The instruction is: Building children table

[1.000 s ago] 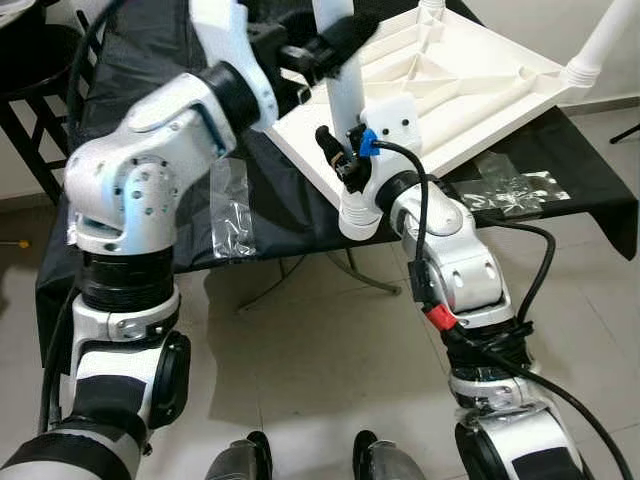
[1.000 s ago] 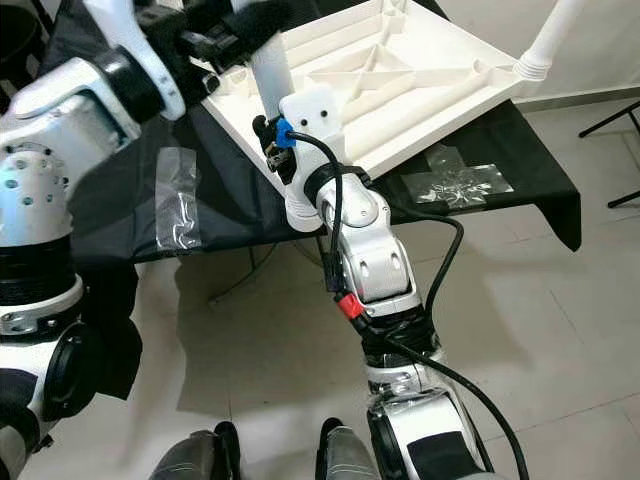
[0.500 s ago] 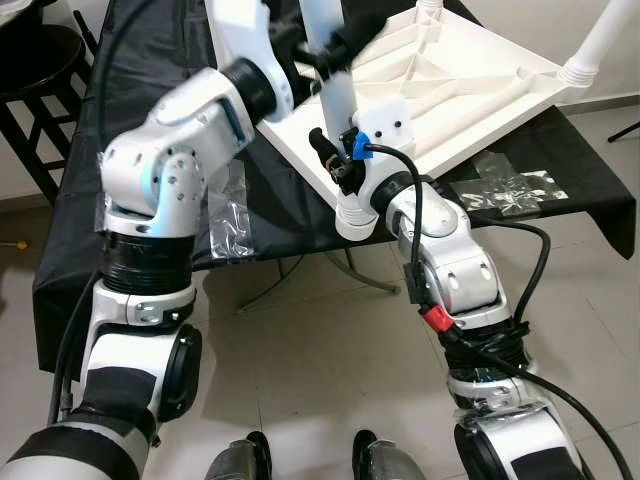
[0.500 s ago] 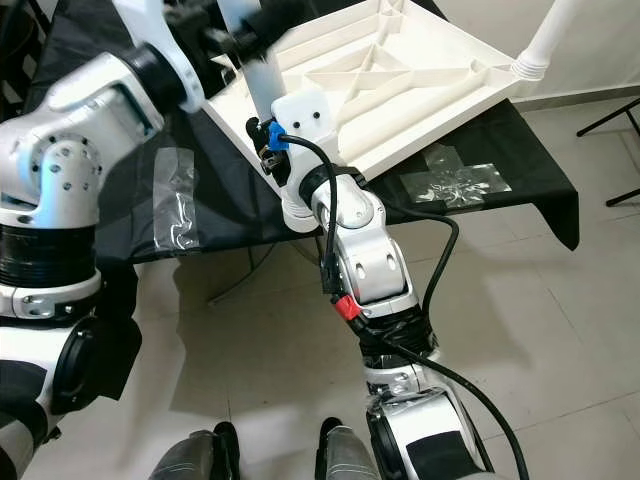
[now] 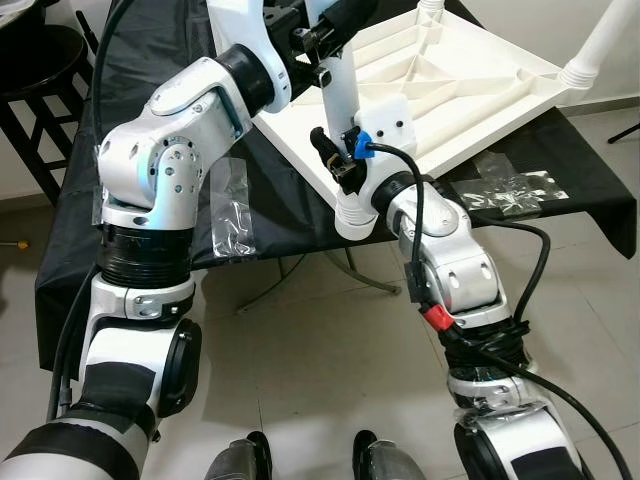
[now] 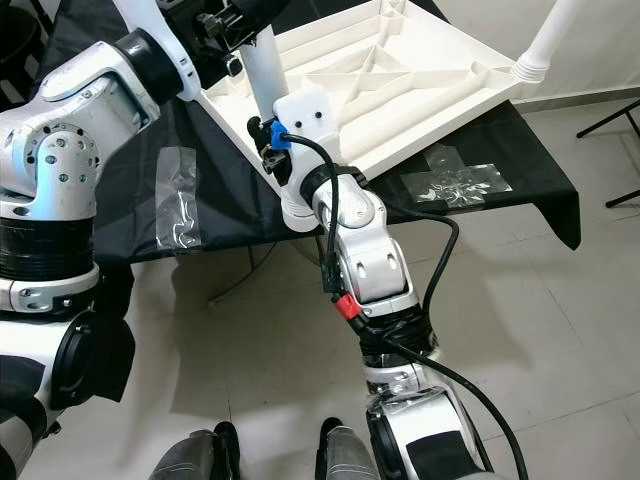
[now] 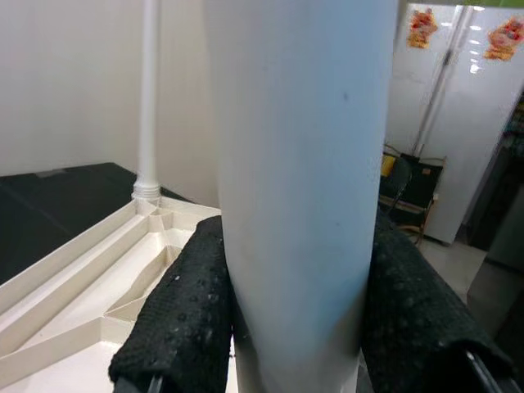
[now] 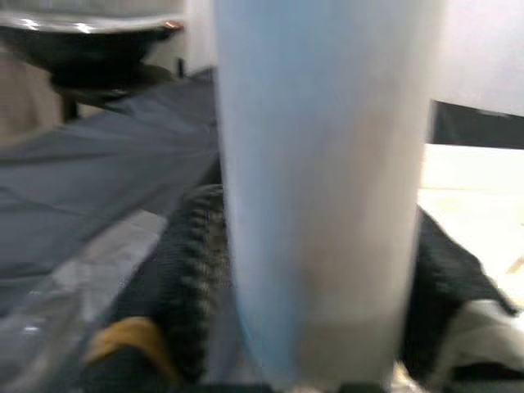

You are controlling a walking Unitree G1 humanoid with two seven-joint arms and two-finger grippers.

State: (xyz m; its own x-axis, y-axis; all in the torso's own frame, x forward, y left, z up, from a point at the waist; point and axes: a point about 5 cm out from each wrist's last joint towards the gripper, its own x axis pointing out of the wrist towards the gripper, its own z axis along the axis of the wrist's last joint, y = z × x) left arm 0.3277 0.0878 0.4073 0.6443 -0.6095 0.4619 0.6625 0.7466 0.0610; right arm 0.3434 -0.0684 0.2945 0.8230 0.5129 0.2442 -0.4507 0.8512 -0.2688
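Note:
The white children's table top (image 5: 470, 90) lies upside down on a black-covered table (image 5: 150, 60), its ribbed underside facing up. A white table leg (image 5: 340, 100) stands upright at its near corner. My left gripper (image 5: 332, 25) is shut on the leg's upper part. In the left wrist view the leg (image 7: 303, 164) sits between the black fingers (image 7: 184, 319). My right gripper (image 5: 335, 165) is shut on the leg low down, near the corner socket. The right wrist view has the leg (image 8: 319, 164) between its fingers (image 8: 192, 270).
Another leg (image 5: 600, 40) stands fitted at the far right corner, and a third (image 5: 430, 8) at the back. Clear plastic bags (image 5: 232, 205) (image 5: 510, 185) lie on the cloth. A black stool (image 5: 30, 70) stands at left. Tiled floor lies in front.
My left arm's elbow has swung in towards the table while its gripper stayed on the leg's top. The right gripper and the leg have shifted slightly left.

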